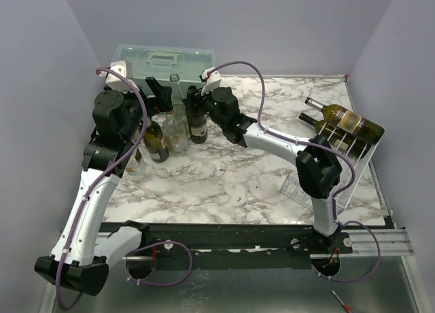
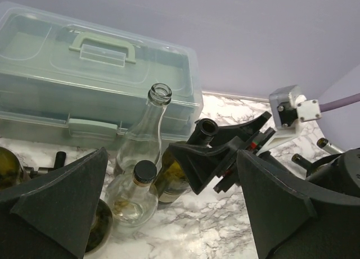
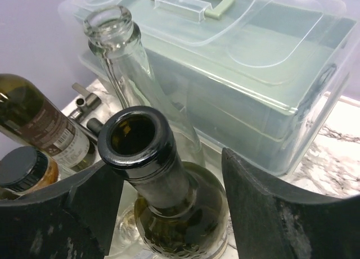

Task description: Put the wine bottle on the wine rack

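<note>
Top external: a marble tabletop (image 1: 224,177) is enclosed by lavender walls (image 1: 272,28). The left gripper (image 2: 171,175) is held wide, empty; the right gripper (image 3: 169,163) is opened around the dark wine bottle (image 3: 154,183).

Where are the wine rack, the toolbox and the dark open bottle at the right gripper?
wine rack (image 1: 340,144), top external view, on its slanted white rods.
toolbox (image 2: 84,73), left wrist view, on its lid below the handle.
dark open bottle (image 3: 163,186), right wrist view, on its neck.
</note>
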{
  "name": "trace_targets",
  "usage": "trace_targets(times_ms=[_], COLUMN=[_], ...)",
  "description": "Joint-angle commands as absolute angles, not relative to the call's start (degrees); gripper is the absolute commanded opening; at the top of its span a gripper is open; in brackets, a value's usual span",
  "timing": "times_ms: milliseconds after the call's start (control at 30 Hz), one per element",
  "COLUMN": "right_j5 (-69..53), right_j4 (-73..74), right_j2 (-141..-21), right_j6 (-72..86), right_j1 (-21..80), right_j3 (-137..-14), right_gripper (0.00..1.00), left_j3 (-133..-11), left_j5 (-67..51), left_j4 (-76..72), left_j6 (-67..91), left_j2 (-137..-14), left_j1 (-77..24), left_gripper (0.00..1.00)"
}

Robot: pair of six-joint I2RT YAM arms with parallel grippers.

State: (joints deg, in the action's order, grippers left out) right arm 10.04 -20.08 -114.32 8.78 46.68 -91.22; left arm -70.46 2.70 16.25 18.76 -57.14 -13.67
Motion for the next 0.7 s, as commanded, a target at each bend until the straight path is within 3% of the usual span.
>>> trace_targets(times_ms=[0, 167, 367, 467, 667], right_j5=[15.28, 20.22, 22.81, 23.78, 30.26], right_j4=[-20.97, -19.09, -16.54, -16.18, -15.55], right_j2=[-116.90, -118.50, -117.94, -116.36, -112.05], right_j6=[6.24, 6.24, 4.65, 2.75, -8.05], right_j1=[48.07, 48.25, 48.34, 48.34, 48.34], right_j3=[-93.82, -95.60, -96.60, -95.60, -94.02], right_gripper=[0.67, 0.45, 0.10, 0.02, 0.01], left_j3=[-70.13, -70.14, -70.05, -70.05, -69.96], left_j5=[4.04, 4.48, 4.99, 5.26, 5.97], left_j4=[17.07, 17.05, 17.05, 17.08, 17.14], left_j6=[17.93, 17.85, 17.85, 17.75, 17.59], left_j2=[-55.57, -55.02, -54.76, -54.49, -54.47], left_j1=[-14.32, -14.41, -14.50, -14.59, -15.18], left_gripper=[0.99, 0.99, 0.99, 0.99, 0.99])
